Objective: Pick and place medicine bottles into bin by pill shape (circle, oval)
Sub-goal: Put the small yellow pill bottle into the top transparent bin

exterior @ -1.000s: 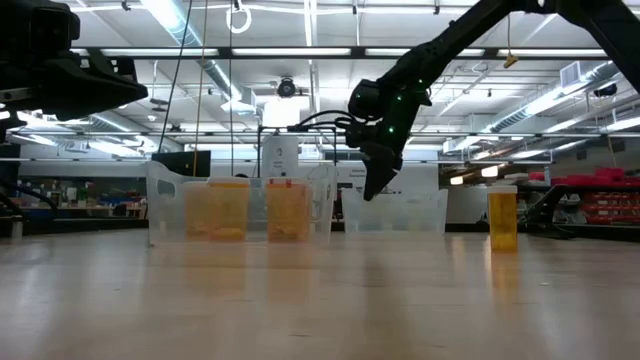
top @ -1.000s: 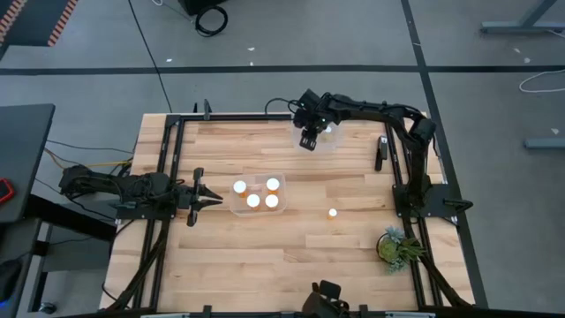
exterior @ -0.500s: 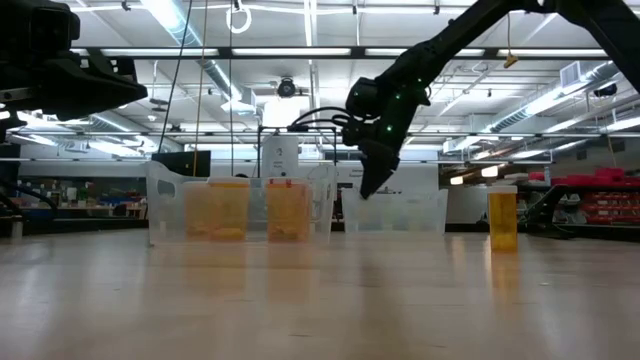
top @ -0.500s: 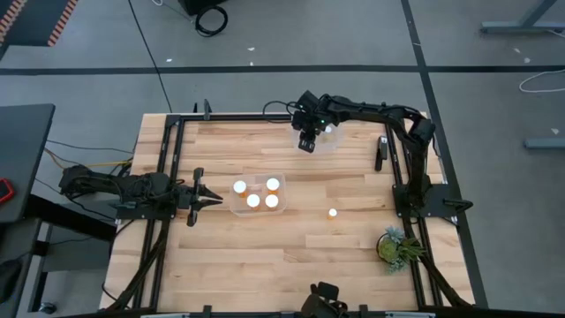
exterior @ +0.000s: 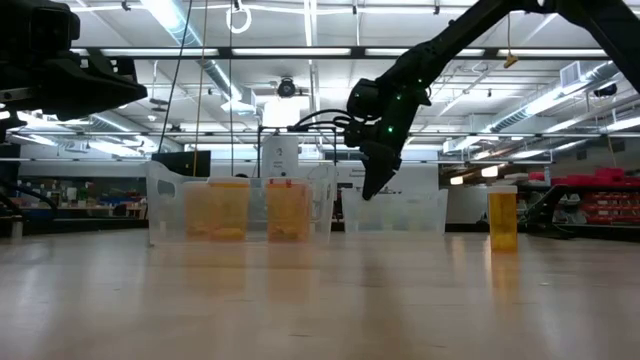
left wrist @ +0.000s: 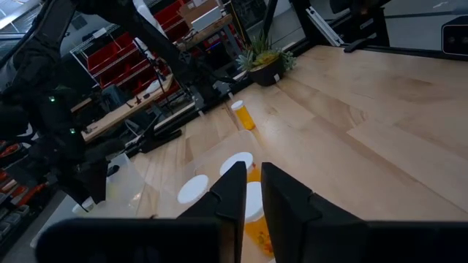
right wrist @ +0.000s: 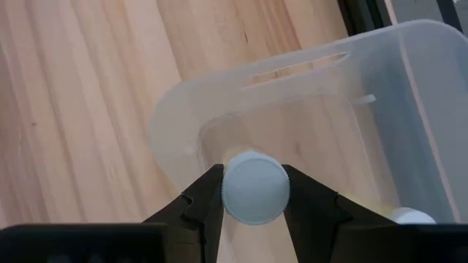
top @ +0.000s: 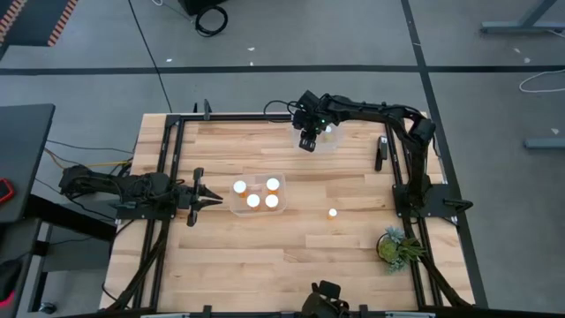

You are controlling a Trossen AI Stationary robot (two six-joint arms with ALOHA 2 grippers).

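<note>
Right gripper [right wrist: 252, 191]: fingers pinch a white-capped bottle [right wrist: 255, 186], hanging above the far bin's [right wrist: 307, 88] corner rim.
Left gripper [top: 209, 201]: fingers slightly apart, just beside the near bin [top: 256, 194].
Near bin: four bottles.
Loose bottle [top: 332, 212]: alone on open wood.

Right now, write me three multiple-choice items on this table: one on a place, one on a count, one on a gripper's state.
1. Where does the lone bottle stand?
A. on bare table between the near bin and the plant
B. inside the far bin
C. on the floor

2. How many white caps show in the near bin?
A. one
B. four
C. seven

3. What is the right gripper doing?
A. hanging open
B. holding the plant
C. shut on a capped bottle

Answers: 1 A, the high view shows it alone on the wood; 2 B, four caps show there; 3 C, the fingers clamp a white cap over the far bin.
</note>
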